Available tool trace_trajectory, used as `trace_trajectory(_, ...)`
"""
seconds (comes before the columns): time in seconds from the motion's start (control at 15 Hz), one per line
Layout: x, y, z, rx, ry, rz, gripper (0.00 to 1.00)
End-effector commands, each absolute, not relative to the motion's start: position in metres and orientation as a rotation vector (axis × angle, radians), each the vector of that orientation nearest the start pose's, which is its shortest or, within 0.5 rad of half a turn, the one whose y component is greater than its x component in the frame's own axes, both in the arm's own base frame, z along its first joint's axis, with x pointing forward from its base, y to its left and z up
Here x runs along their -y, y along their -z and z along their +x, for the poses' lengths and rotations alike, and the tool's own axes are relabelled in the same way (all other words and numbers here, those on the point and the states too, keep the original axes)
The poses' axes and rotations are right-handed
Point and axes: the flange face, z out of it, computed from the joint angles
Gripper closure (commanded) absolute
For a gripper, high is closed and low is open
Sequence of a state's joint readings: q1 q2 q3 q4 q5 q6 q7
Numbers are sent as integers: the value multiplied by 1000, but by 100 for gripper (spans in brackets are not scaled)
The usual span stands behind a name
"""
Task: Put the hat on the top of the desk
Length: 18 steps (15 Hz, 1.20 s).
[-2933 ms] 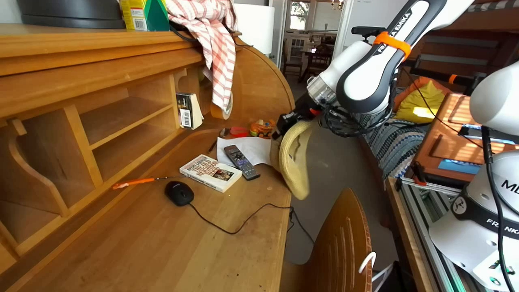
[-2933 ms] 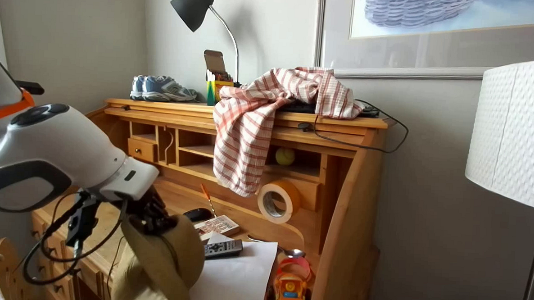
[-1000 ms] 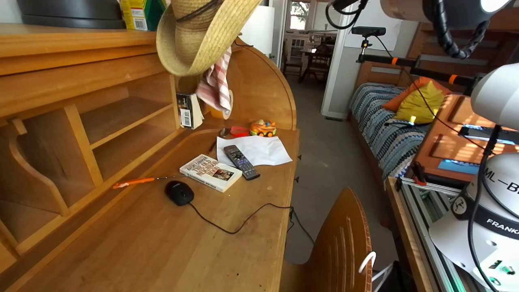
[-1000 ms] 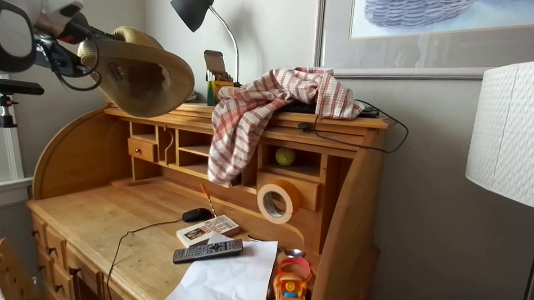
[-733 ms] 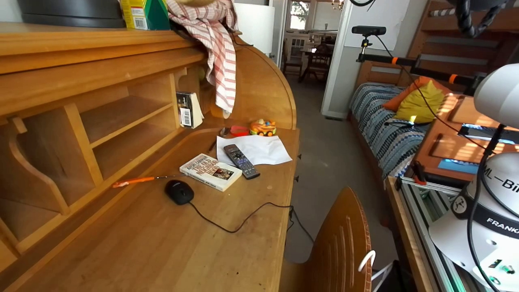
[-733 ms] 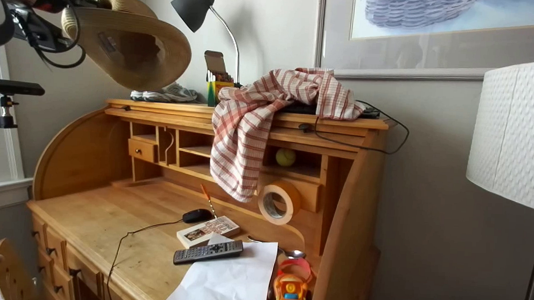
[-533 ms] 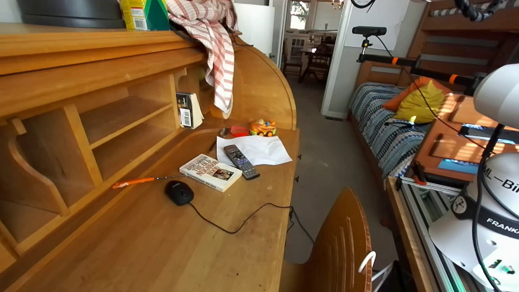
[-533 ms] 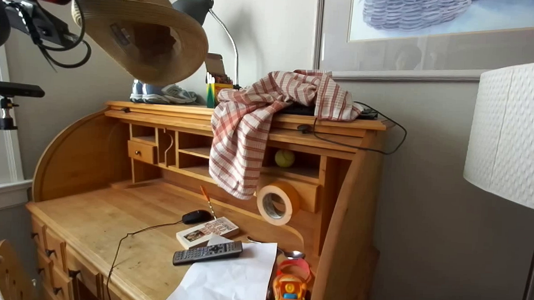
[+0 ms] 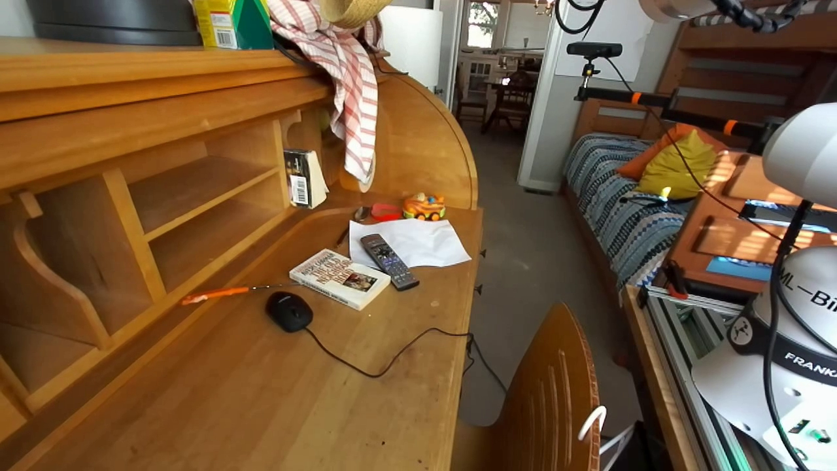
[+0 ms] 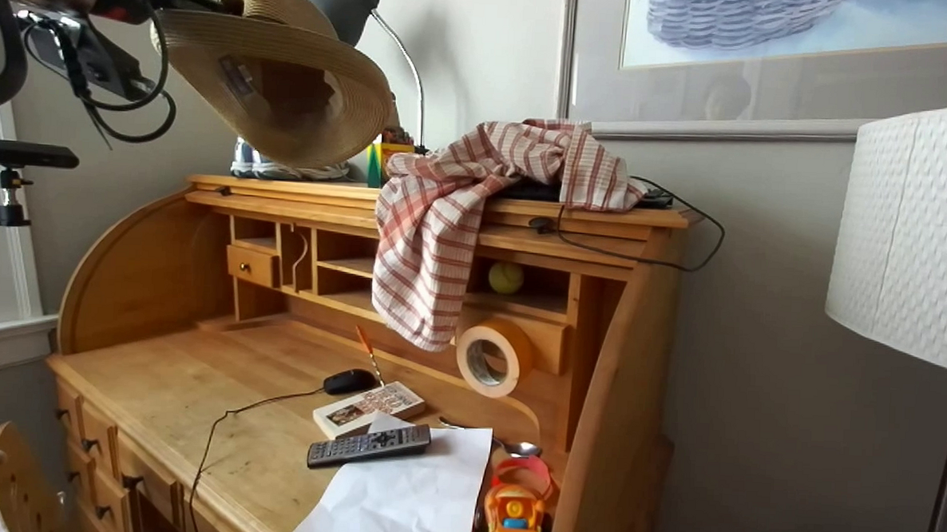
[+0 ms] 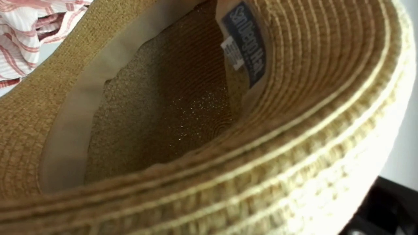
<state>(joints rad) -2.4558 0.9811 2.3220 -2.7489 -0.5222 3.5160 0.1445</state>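
Note:
The tan straw hat hangs tilted in the air above the desk's raised back section in an exterior view, its open underside toward that camera. Its lower edge shows at the top of an exterior view. The hat fills most of the wrist view, showing its inner band and label. My gripper is shut on the hat near its crown; its fingertips are partly hidden, and the hat covers them in the wrist view. The honey-coloured desk stands below, its top ledge under the hat; it also shows in an exterior view.
The red-and-white checked cloth drapes over the ledge. Shoes, a crayon box and a black lamp stand close behind the hat. A book, remote and mouse lie on the lower surface.
The hat has been lifted from the desk's front edge to above the top ledge, brushing past the cloth. In the last half second it shifts slightly right and lower in an exterior view.

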Motion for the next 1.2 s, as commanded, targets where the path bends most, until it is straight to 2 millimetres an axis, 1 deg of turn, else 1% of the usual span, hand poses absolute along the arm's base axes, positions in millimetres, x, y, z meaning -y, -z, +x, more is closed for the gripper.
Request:
trace_trajectory(0.0, 83, -616, 336, -3, 2073, -1758, 98)
trace_trajectory(0.13, 82, -633, 343, -27, 2141, -1671, 98)
trace_trajectory(0.27, 71, -654, 356, -36, 2173, -1607, 98)
trace_trajectory(0.6, 36, -714, 404, -67, 2163, -1527, 98)
trace_trajectory(0.73, 26, -739, 419, -98, 2168, -1479, 98)
trace_trajectory(0.87, 25, -758, 431, -128, 2174, -1446, 98)
trace_trajectory(1.0, 37, -763, 441, -168, 2189, -1413, 98)
trace_trajectory(1.13, 54, -762, 448, -219, 2202, -1381, 98)
